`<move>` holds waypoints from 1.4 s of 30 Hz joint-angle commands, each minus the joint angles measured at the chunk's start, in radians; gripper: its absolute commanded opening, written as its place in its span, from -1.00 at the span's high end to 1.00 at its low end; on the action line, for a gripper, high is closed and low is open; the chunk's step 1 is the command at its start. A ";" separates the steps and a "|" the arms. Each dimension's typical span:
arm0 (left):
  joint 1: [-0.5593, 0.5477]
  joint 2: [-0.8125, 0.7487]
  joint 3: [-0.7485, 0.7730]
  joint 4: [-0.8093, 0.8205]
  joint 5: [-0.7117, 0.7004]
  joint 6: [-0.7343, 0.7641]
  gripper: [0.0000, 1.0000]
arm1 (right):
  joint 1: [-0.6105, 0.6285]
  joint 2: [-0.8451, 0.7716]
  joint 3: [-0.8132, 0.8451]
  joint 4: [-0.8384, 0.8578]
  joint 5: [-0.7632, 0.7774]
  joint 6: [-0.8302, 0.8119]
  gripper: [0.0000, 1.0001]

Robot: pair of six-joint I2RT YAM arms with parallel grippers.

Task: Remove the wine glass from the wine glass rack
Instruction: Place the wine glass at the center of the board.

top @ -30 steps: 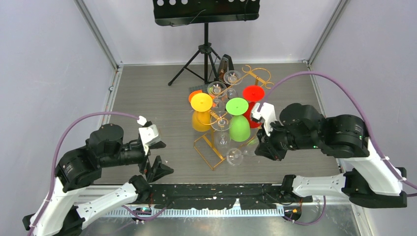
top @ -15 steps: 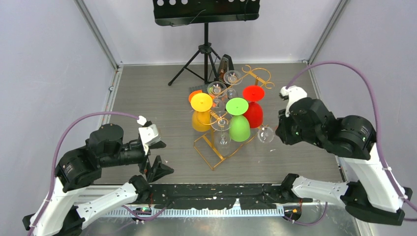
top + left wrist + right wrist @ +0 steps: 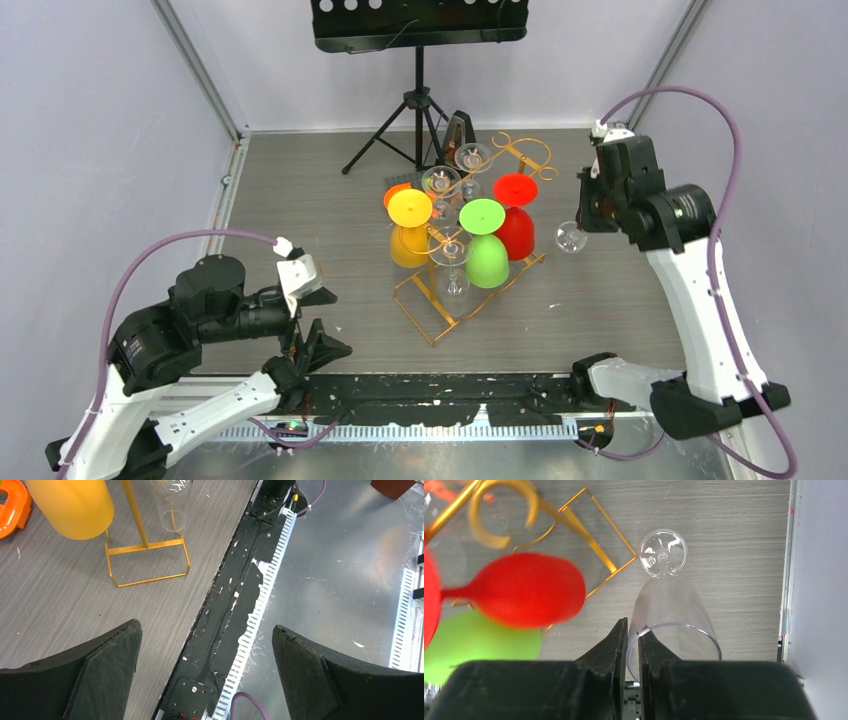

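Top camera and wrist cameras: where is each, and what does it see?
Top external: above and behind, looking down at the wine glass rack; left arm and right arm show.
Left wrist: faces the rack's base; open left gripper shows.
Right wrist: faces the table; right gripper shut on the clear wine glass.
Top and right wrist share that glass.

no text, label, brand, number or sign can be read in any view, neither on the gold-orange wire wine glass rack (image 3: 424, 300) nor on the black metal music stand (image 3: 420, 22) behind it.
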 commanded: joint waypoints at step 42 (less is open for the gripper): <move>-0.002 0.014 0.003 0.037 0.026 -0.039 -0.99 | -0.464 0.982 0.768 0.051 -0.249 0.011 0.89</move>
